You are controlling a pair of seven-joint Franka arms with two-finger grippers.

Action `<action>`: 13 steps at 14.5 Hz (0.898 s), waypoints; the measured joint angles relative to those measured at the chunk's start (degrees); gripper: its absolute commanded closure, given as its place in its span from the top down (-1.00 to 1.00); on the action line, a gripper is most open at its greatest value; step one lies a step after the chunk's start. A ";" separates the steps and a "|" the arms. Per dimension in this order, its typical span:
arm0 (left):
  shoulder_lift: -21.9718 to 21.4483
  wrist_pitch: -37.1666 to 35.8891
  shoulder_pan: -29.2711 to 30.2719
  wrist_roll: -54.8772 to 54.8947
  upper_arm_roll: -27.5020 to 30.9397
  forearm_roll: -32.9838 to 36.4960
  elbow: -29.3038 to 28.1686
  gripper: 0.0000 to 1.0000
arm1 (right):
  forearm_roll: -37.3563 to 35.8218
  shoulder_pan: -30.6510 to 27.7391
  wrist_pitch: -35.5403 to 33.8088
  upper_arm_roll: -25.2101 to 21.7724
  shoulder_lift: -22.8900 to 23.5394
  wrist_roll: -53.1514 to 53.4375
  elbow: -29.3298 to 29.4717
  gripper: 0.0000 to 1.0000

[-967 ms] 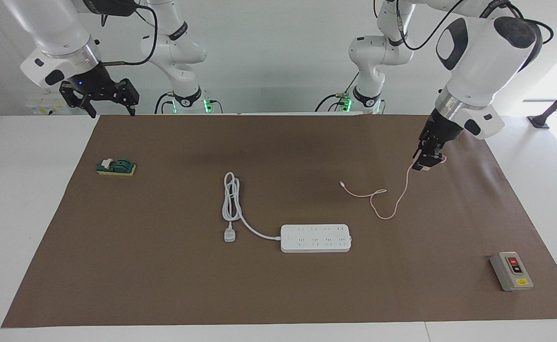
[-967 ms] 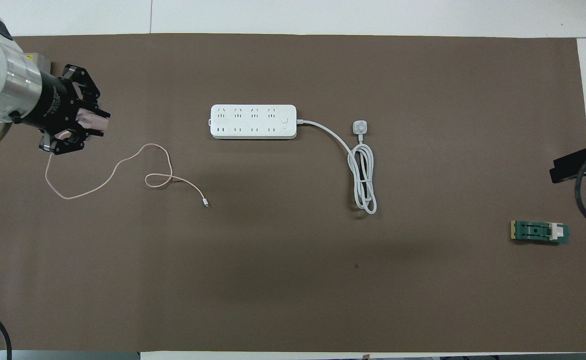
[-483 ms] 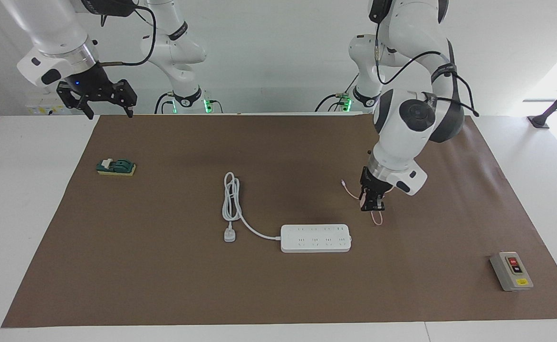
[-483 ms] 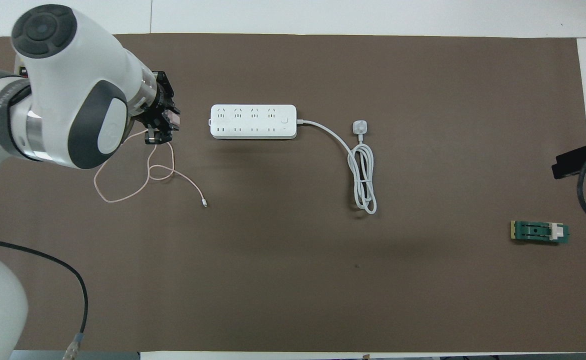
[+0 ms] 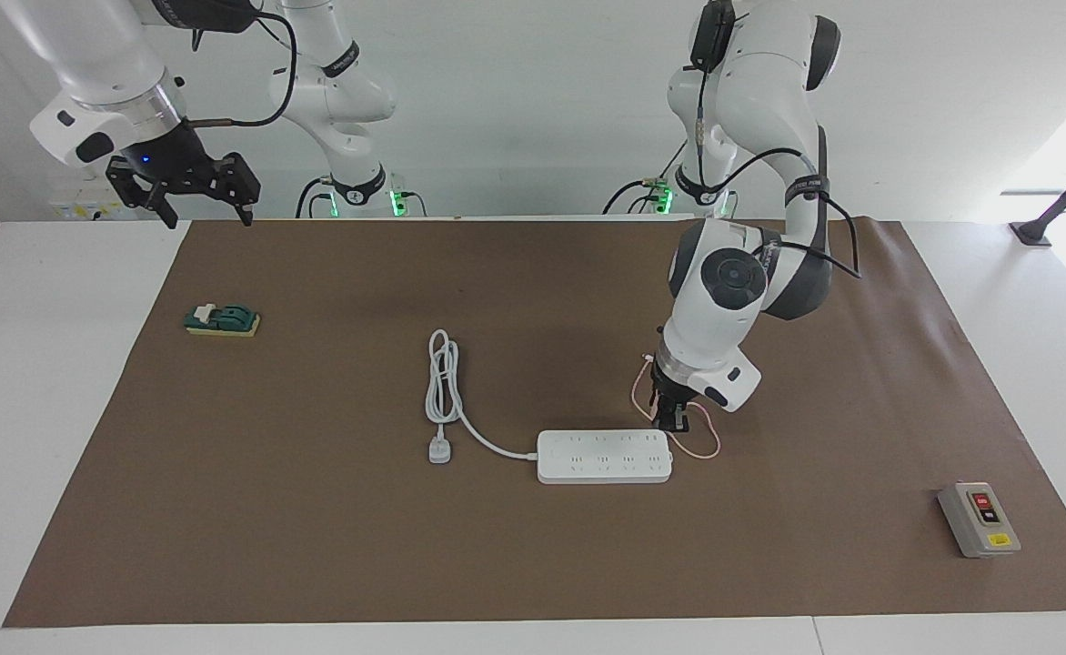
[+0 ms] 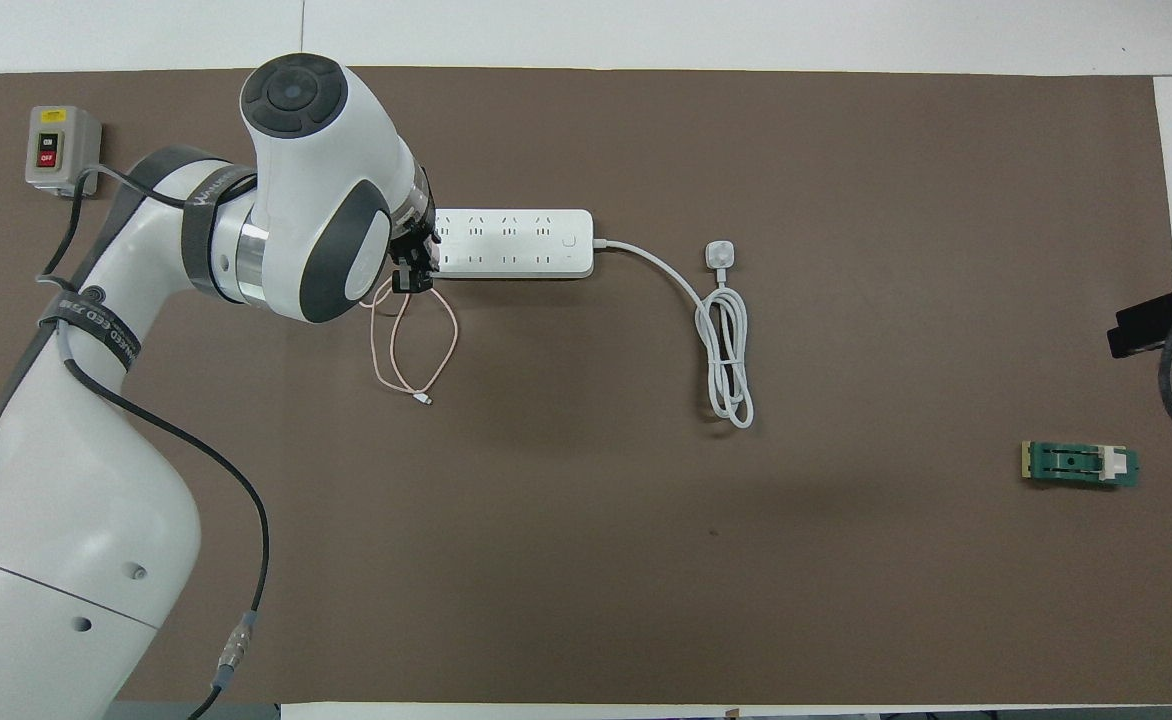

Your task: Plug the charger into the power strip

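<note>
The power strip [image 5: 604,456] [image 6: 511,243] lies flat on the brown mat, sockets up. My left gripper [image 5: 669,423] [image 6: 413,280] hangs low over the strip's end toward the left arm's end of the table, shut on the charger. The fingers and the arm hide the charger's cube. Its thin pink cable [image 5: 704,448] [image 6: 416,350] trails from the gripper in loops on the mat beside that end of the strip. My right gripper [image 5: 210,216] waits open and high over the mat's corner at the right arm's end, holding nothing.
The strip's thick white cord [image 5: 443,377] [image 6: 729,360] lies coiled with its white plug [image 5: 440,450] [image 6: 721,253] toward the right arm's end. A grey button box [image 5: 979,518] [image 6: 61,148] sits at the left arm's end. A green block [image 5: 222,320] [image 6: 1080,465] lies under the right arm.
My left arm has swung from the mat's edge at its own end to the power strip's end, carrying the charger and dragging the pink cable along. The right arm has barely moved.
</note>
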 measured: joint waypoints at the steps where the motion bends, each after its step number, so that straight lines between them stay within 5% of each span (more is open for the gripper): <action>1: 0.59 0.70 0.00 0.00 0.04 0.00 0.23 -1.00 | 0.09 0.00 0.00 0.00 0.00 0.00 0.00 1.00; 13: 3.00 3.01 -0.11 0.00 0.27 0.04 0.52 -1.00 | 1.25 -0.03 0.00 -0.13 -0.02 0.02 -0.01 1.00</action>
